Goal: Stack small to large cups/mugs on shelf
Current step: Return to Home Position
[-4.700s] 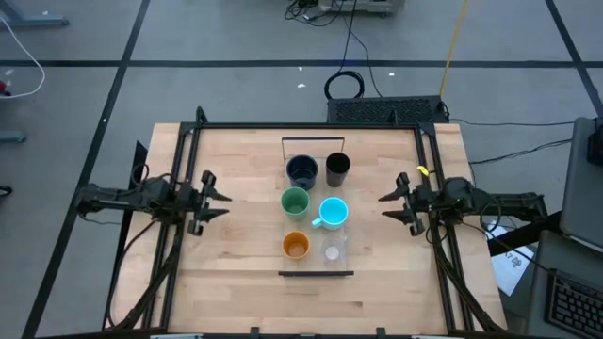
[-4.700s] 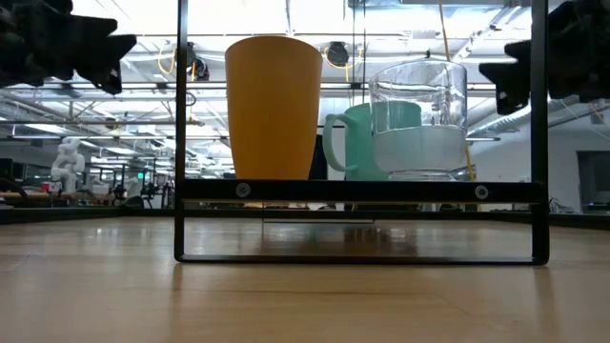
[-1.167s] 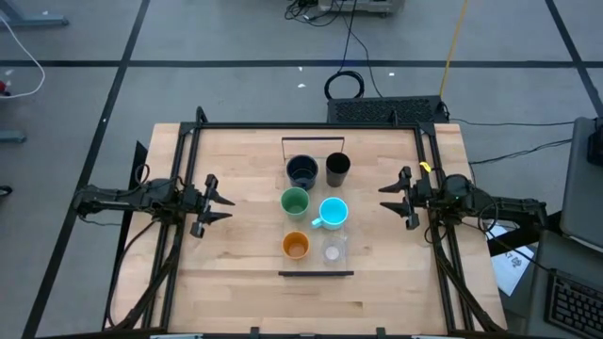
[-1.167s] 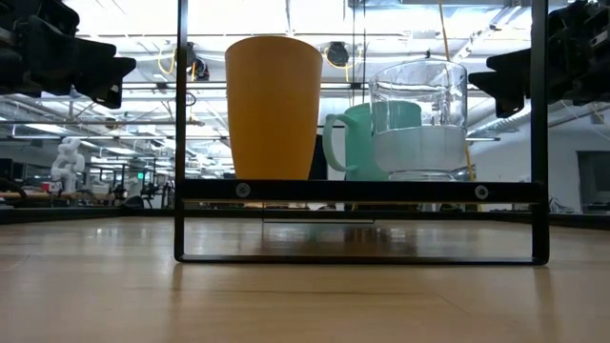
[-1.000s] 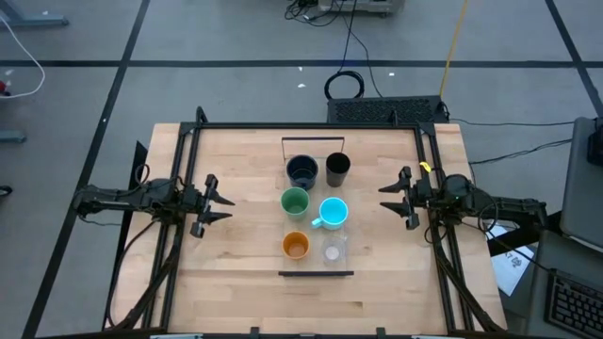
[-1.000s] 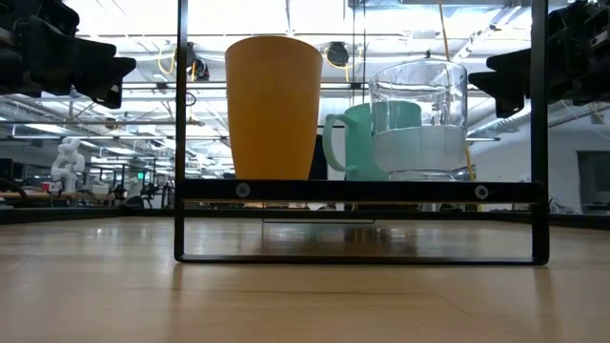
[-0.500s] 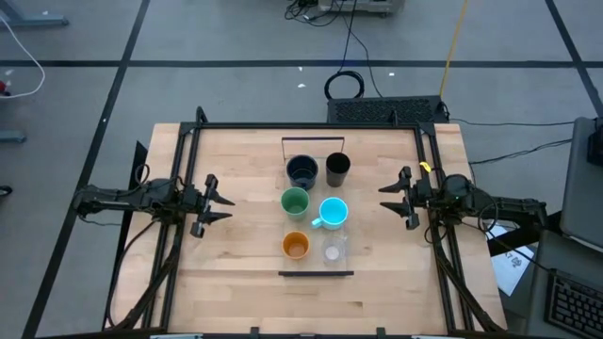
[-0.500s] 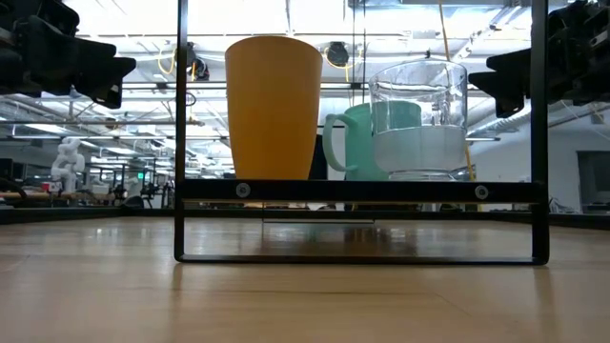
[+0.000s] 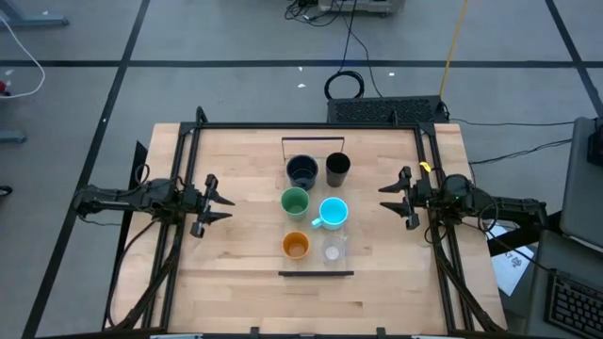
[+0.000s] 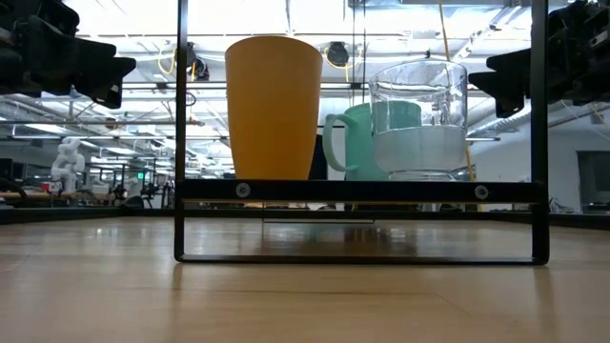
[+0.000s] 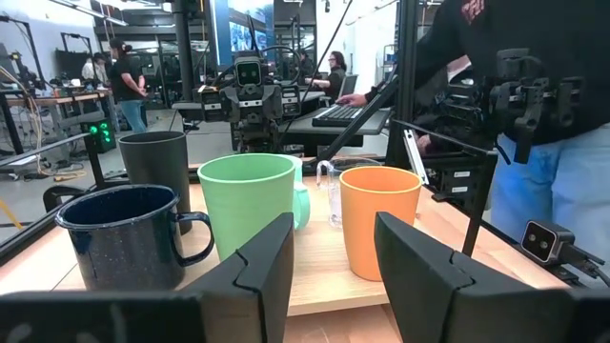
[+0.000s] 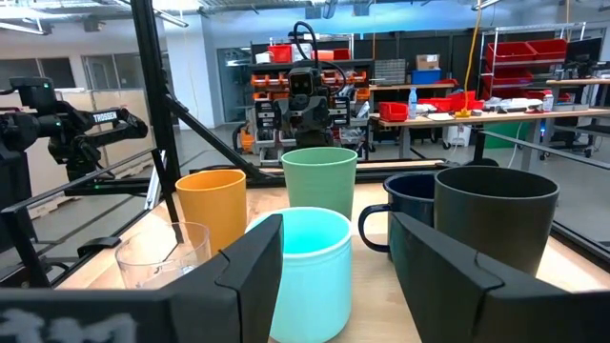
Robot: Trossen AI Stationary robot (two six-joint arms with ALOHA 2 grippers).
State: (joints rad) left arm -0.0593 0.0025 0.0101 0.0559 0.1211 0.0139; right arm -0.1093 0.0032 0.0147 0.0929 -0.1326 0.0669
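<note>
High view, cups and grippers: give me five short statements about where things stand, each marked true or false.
1. The dark mug stands on the shelf beside the black cup. True.
2. The orange cup lies on its side. False: it stands upright, beside the clear cup.
3. The left gripper holds the green cup. False: it is open and empty, off to the shelf's side.
4. The blue mug stands between the black cup and the clear cup. True.
5. The right gripper is shut on the blue mug. False: it is open, apart from the cups.
</note>
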